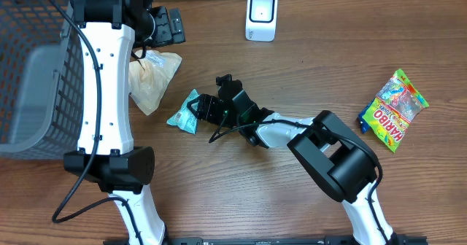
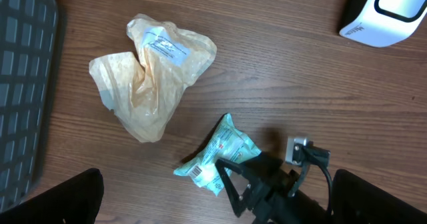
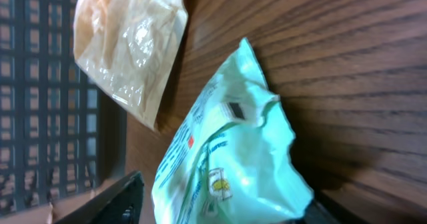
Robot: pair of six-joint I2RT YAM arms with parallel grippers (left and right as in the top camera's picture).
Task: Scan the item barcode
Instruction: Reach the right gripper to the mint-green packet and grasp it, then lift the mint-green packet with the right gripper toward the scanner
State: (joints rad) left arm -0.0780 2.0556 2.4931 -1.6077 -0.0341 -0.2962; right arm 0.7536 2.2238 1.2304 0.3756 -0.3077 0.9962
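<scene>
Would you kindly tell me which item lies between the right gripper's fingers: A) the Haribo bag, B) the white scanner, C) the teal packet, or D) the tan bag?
C: the teal packet sits between the fingers of the right gripper and fills the right wrist view.

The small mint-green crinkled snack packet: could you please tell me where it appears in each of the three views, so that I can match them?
Overhead: the mint-green snack packet lies left of centre on the table.
Left wrist: lower centre.
Right wrist: it fills the lower middle.
Shared landmark: the tan crumpled plastic bag, close beside the packet in all three.
</scene>
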